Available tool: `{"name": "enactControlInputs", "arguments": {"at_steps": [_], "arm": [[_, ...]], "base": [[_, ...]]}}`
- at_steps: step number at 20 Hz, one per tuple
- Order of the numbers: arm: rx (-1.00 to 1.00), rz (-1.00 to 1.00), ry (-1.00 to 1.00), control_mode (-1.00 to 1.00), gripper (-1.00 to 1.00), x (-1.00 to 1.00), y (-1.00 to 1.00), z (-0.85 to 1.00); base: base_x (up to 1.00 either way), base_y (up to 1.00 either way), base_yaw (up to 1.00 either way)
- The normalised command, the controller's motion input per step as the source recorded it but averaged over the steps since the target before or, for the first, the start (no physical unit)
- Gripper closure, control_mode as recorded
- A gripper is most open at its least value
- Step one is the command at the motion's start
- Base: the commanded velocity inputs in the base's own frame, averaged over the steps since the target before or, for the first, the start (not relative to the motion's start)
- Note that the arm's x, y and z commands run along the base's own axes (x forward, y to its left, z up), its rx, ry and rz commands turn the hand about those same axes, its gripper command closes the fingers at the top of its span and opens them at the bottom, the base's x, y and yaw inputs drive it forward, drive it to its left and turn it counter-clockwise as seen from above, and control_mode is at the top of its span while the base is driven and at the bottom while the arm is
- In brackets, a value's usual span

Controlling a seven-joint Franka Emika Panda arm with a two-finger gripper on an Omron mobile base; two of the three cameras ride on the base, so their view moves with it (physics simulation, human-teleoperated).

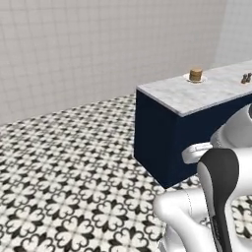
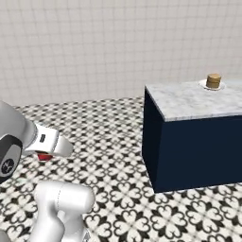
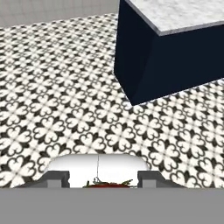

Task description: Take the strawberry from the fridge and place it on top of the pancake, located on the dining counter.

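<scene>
My gripper (image 3: pixel 103 181) is shut on the strawberry (image 3: pixel 107 185), a small red fruit with green leaves showing between the two finger tips. In the right base view the strawberry (image 2: pixel 45 157) peeks out red under the white hand, low at the left over the floor. The pancake (image 1: pixel 196 74) (image 2: pixel 213 81) is a golden-brown stack on a little white plate near the end of the dining counter (image 1: pixel 183 101) (image 2: pixel 189 104). The counter has a marble top and a navy base, and it stands ahead and to the right of the hand. The fridge is out of view.
Two small brown shakers (image 1: pixel 245 78) stand further along the counter top. Black-and-white patterned floor (image 1: pixel 69 162) stretches between me and the counter's near corner (image 3: pixel 131 98). A pale tiled wall (image 2: pixel 94 47) runs behind.
</scene>
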Motion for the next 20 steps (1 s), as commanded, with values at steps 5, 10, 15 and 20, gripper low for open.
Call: {"name": "enactControlInputs", "arguments": {"at_steps": [5,10,15,20], "arm": [[0.00,0.00,0.00,1.00,1.00,0.00,0.00,0.00],[0.00,0.00,0.00,1.00,1.00,0.00,0.00,0.00],[0.00,0.00,0.00,1.00,1.00,0.00,0.00,0.00],[0.00,0.00,0.00,1.00,1.00,0.00,0.00,0.00]], "base": [[1.00,0.93,-0.47],[0.97,1.00,-0.44],[0.97,1.00,-0.45],[0.80,1.00,-0.48]]}}
